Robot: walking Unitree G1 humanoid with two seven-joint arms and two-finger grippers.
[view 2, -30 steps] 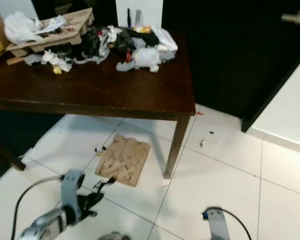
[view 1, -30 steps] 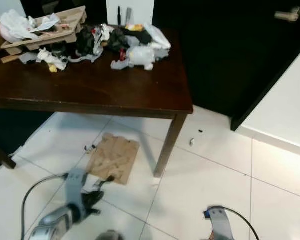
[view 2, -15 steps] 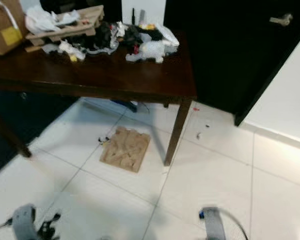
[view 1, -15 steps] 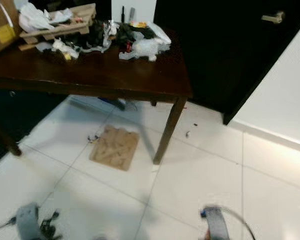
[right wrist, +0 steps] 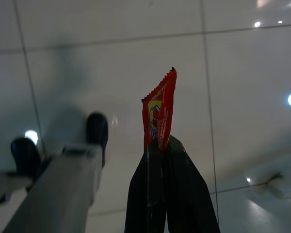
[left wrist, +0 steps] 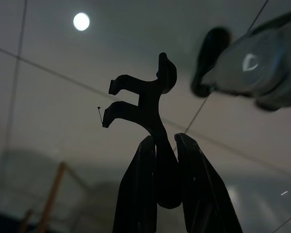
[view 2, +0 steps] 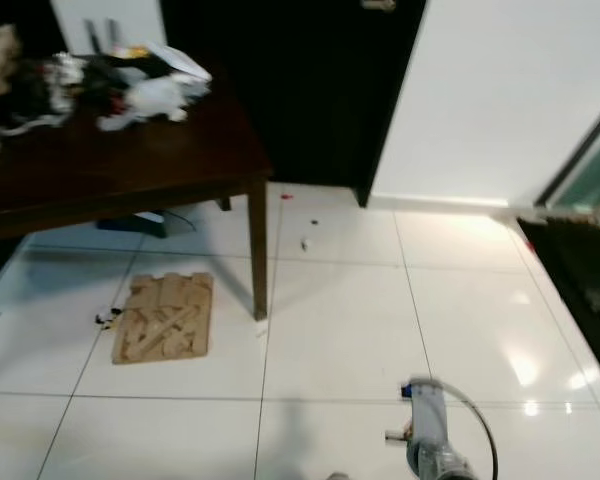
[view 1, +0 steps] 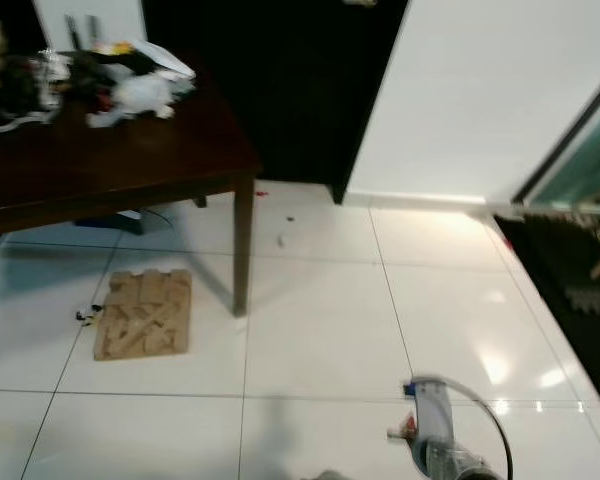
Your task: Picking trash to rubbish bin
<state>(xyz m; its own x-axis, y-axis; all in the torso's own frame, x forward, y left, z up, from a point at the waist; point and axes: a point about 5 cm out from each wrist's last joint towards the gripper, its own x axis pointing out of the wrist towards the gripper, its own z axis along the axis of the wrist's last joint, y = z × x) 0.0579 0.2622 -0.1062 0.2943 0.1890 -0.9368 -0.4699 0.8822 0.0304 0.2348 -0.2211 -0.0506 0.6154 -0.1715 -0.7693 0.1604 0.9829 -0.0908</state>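
Right gripper (right wrist: 159, 145) clamped on red wrapper (right wrist: 159, 112); left gripper (left wrist: 164, 145) pinching black scrap (left wrist: 144, 99). Table (view 1: 130, 165) at 10 o'clock. Carrying step; next: locate bin, release both.

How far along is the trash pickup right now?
In hand: the right hand is shut on a red wrapper, and the left hand is shut on a dark forked scrap. Nothing looks binned yet. Left: the cardboard piece on the floor by the table leg and the heap of trash on the dark table.
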